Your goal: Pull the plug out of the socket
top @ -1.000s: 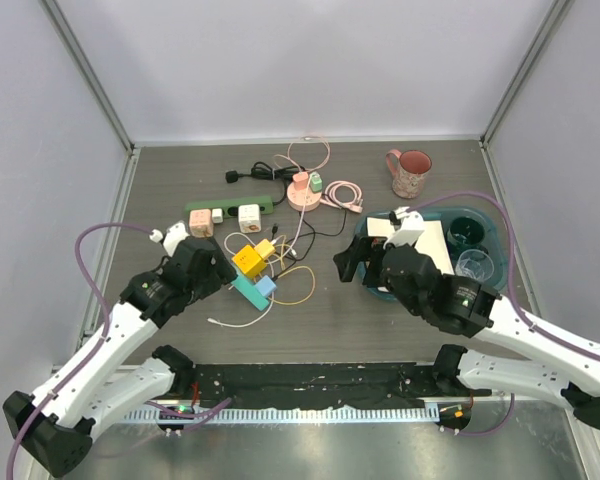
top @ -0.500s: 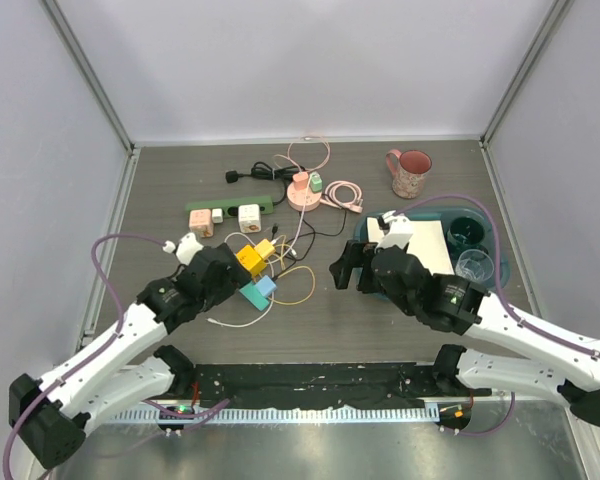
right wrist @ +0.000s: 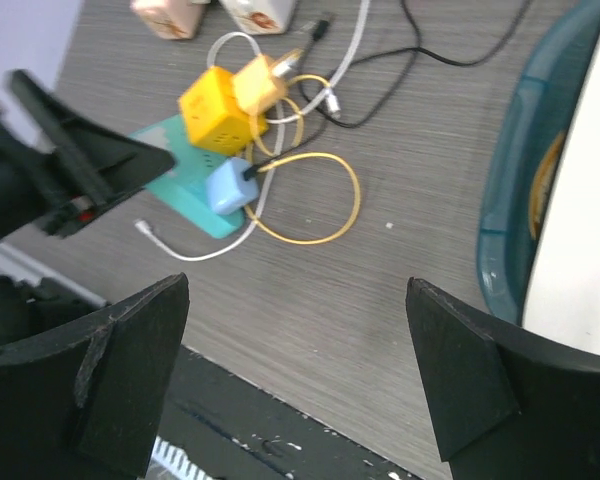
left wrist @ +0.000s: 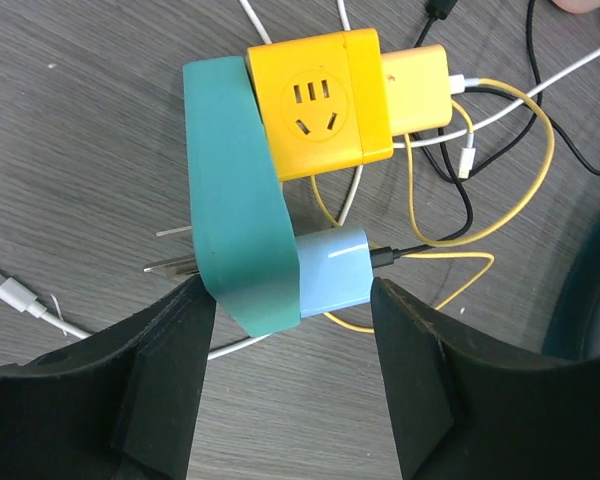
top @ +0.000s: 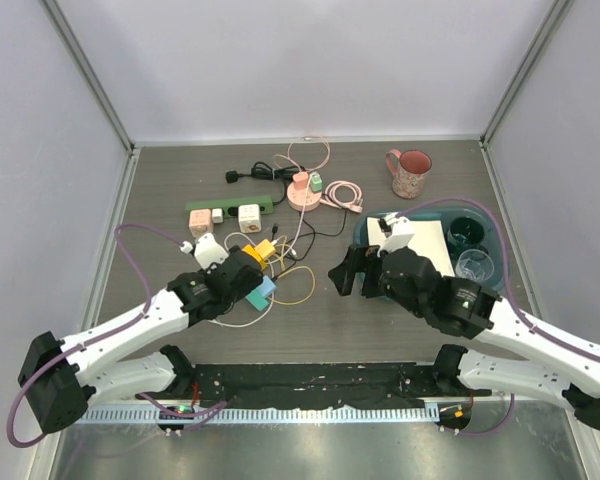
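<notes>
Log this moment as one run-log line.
stage: pre-grasp | left claw: partly open, straddling blue plug in teal socket | right claw: open, holding nothing | plug: not yet pulled

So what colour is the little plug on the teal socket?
The plug is light blue; the left wrist view shows it best.

Pink mug (top: 410, 173) upright; teal tray (right wrist: 500, 215) near it.

The left arm lies stretched forward and inward, and the left pincer (left wrist: 288, 300) is held low with its jaws partly open. The right arm angles inward toward the middle. The right pincer (right wrist: 295, 300) hangs higher, tilted down, jaws wide apart.
</notes>
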`<state>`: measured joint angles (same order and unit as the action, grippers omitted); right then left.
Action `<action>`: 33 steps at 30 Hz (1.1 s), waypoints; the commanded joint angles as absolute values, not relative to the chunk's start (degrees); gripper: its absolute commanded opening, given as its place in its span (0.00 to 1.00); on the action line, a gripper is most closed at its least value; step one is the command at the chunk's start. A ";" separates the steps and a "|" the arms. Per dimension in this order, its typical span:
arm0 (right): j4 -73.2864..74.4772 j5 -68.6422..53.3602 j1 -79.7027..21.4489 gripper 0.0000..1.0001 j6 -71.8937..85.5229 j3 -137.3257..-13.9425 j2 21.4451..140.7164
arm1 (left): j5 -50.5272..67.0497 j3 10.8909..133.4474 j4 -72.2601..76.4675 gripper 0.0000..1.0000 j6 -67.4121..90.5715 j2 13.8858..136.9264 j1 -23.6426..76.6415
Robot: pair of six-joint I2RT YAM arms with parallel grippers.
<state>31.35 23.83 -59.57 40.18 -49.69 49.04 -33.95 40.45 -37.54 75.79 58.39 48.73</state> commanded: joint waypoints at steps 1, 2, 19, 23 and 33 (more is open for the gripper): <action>23.74 17.85 -59.68 0.95 35.51 -48.43 44.21 | -38.14 41.49 -35.60 0.68 78.31 59.85 49.31; 22.95 17.75 -59.68 0.95 35.33 -47.99 43.69 | -38.32 41.31 -35.42 0.69 78.31 60.20 49.39; 22.85 18.10 -59.68 0.93 35.95 -47.99 44.56 | -40.87 42.98 -41.66 0.80 80.42 63.89 50.36; 22.50 17.75 -59.68 0.93 36.04 -48.34 45.52 | -41.57 41.93 -40.09 0.78 81.47 64.07 50.45; 17.50 16.18 -59.68 0.92 41.56 -45.18 47.02 | -44.03 34.72 -27.07 0.60 74.71 57.75 50.45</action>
<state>23.09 17.76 -59.57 37.71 -47.00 46.02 -39.24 35.46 -32.77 77.45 61.08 50.19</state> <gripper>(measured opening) 0.923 0.622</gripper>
